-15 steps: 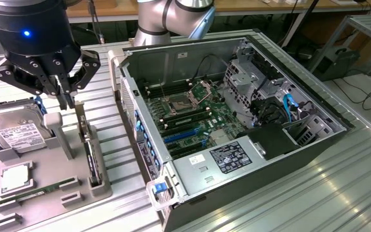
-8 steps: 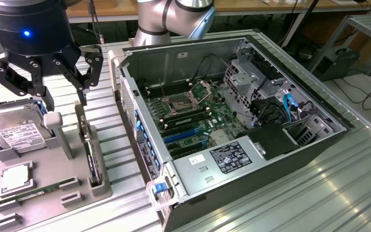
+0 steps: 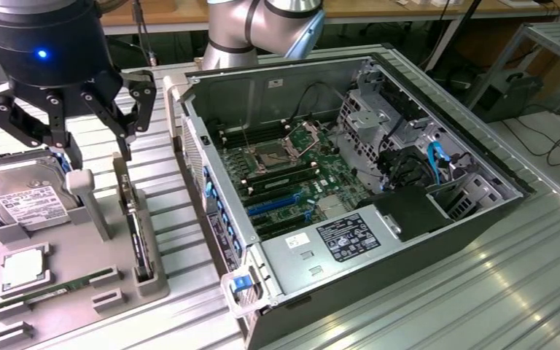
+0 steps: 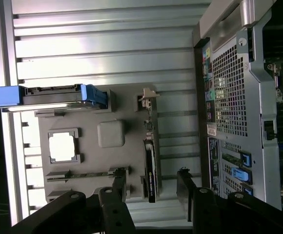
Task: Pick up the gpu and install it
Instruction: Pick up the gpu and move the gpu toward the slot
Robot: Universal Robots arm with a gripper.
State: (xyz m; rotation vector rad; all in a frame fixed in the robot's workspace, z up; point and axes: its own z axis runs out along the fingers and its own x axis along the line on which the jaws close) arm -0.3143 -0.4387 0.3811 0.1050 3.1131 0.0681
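The gpu (image 3: 136, 235) is a thin dark card standing on edge in a slot of the grey parts tray (image 3: 85, 310), at the exterior view's left. Its pale bracket strip (image 4: 149, 99) sits at one end. My gripper (image 3: 95, 154) hangs open above the tray, a little over the card's far end, holding nothing. In the wrist view the gpu (image 4: 150, 168) lies between the gripper's (image 4: 151, 186) two black fingers (image 4: 118, 181), which flank one end of it without touching. The open computer case (image 3: 358, 182) lies beside the tray, its motherboard showing blue slots (image 3: 275, 205).
The tray (image 4: 93, 163) also holds a silver hard drive (image 3: 17, 193), a square processor chip (image 3: 24, 266) and a slim green memory stick (image 3: 61, 286). The case's perforated back wall (image 4: 229, 87) rises close beside the gpu slot. Ribbed metal table (image 3: 475, 292) surrounds everything.
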